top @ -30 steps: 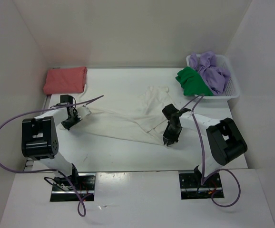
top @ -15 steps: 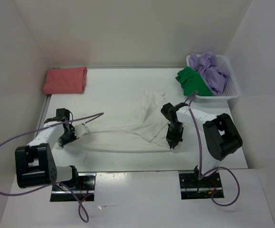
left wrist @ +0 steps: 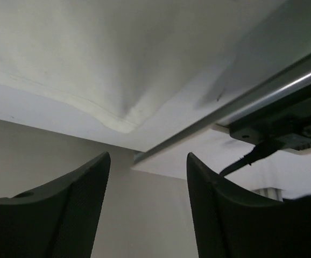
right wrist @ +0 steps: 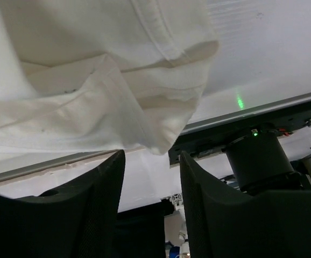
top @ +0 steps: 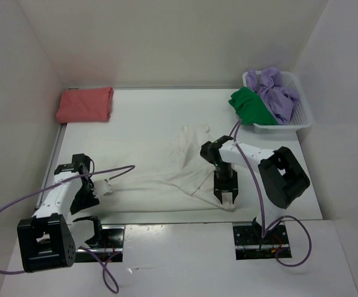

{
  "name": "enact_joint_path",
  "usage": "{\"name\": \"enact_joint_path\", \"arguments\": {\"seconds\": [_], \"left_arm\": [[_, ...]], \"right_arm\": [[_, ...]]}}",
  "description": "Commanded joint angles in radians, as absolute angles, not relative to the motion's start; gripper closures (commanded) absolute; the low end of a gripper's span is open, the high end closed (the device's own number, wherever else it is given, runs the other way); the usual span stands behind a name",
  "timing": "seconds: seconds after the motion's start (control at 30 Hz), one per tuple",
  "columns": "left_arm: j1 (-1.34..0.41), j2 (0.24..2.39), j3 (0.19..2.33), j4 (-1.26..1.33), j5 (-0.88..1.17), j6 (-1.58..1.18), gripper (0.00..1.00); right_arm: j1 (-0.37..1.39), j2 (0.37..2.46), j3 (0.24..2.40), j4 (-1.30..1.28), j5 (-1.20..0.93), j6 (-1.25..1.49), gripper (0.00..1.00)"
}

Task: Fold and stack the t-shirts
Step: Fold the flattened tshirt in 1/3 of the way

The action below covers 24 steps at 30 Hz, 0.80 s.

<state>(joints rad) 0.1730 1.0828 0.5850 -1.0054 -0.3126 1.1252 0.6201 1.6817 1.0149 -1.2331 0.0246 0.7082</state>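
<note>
- Left gripper [left wrist: 147,157]: lower left of the top view. Fingers parted, gap empty.
- Right gripper [right wrist: 151,155]: lower centre. Fingers parted, with a shirt corner hanging at the tips, not pinched.
- Cream-white t-shirt [top: 166,176]: a wrinkled band across mid-table [top: 142,117], between the grippers. Probably light, limp and prone to bunching; best taken at hem corners.
- Salmon-red t-shirt [top: 85,104]: folded, upper left.
- Green t-shirt [top: 250,106] and lavender t-shirt [top: 278,93]: crumpled in the basket [top: 303,117], upper right.

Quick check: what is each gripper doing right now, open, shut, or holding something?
Left gripper: open, nothing between the jaws.
Right gripper: open, a corner of the cream-white t-shirt at the tips, not pinched.
</note>
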Motion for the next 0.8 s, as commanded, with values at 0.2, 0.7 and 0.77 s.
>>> {"name": "enact_joint_path", "arguments": {"seconds": [0.2, 0.7, 0.77], "left_arm": [[0.181, 1.097, 1.029, -1.082, -0.177, 1.062, 0.31], [-0.786, 1.347, 1.120, -0.721, 0.309, 1.176, 0.15], [-0.869, 1.397, 1.111, -0.662, 0.298, 1.177, 0.15]], "right_arm": [[0.626, 1.520, 1.055, -1.286, 0.052, 0.776, 0.64], [0.169, 1.224, 0.808, -0.750, -0.192, 0.808, 0.65], [0.149, 1.224, 0.795, -0.689, -0.204, 0.847, 0.64]]}}
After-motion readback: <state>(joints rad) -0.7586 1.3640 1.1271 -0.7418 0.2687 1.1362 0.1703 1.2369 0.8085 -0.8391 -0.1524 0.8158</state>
